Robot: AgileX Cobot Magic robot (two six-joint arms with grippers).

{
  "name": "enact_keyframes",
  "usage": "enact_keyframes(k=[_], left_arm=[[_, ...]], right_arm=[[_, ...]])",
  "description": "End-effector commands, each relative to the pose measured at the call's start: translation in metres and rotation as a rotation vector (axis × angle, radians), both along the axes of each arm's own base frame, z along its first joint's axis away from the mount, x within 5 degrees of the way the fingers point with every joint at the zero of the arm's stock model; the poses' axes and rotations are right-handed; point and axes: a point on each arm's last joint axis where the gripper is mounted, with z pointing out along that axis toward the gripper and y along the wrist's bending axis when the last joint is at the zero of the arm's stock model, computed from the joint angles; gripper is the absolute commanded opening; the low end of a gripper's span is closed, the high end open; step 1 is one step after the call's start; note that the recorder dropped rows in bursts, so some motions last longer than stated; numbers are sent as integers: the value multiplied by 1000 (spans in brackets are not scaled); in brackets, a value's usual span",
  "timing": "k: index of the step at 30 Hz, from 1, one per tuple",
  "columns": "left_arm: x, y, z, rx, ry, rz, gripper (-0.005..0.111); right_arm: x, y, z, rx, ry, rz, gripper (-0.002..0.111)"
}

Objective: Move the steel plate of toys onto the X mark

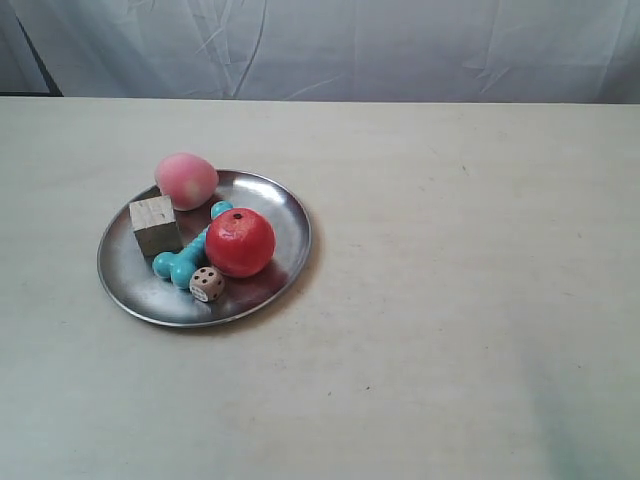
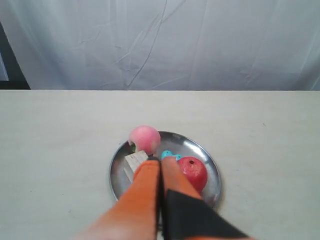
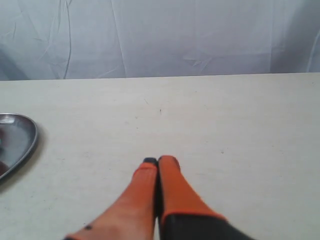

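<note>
The steel plate (image 1: 275, 205) lies on the table at the exterior view's left. It holds the pink peach (image 1: 186, 180), wooden cube (image 1: 155, 224), turquoise dog-bone (image 1: 185, 262), red apple (image 1: 240, 242) and die (image 1: 207, 284). In the left wrist view my left gripper (image 2: 161, 160) is shut and empty, its tips in line with the plate (image 2: 197, 147) between cube (image 2: 135, 161) and apple (image 2: 192, 170). My right gripper (image 3: 157, 160) is shut and empty over bare table, with the plate's rim (image 3: 30, 137) off to one side. Neither arm shows in the exterior view. A tiny dark speck (image 1: 367, 388) lies right of the plate and nearer the camera; I cannot tell whether it is the X mark.
The pale table (image 1: 480, 300) stretches wide to the exterior view's right of the plate. A white cloth backdrop (image 1: 350, 45) hangs behind its far edge. Another faint speck (image 1: 463, 168) sits toward the back right.
</note>
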Motion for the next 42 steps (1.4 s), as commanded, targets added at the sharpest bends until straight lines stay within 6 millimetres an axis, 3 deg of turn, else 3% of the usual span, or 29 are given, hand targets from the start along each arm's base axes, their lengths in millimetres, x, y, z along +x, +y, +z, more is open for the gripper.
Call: enact_keyframes(k=[1,4,8,14,19,27,32,42], left_arm=[[2,2,4,12,-68,9,0],[9,4,3,65,-132,25,0],[23,8,-18,160,-135,58,0],[34,17,-69,204,-310,182,0],[41,20,-130,269,-372,217,0],[42,19,-187,207,-371,223,0],[35,19,-202,206,-370,221,0],[33,19,-202,206,-387,223,0]], right_arm=[[-1,0,0,-5,-7,-5,0],[-1,0,0,-5,-7,-5,0],[-1,0,0,-5,-7,-5,0],[-1,0,0,-5,-7,-5,0],[-1,0,0,-5,-7,-5,0],[-1,0,0,-5,-7,-5,0],[-1,0,0,-5,-7,-5,0],[-1,0,0,-5,-7,-5,0]])
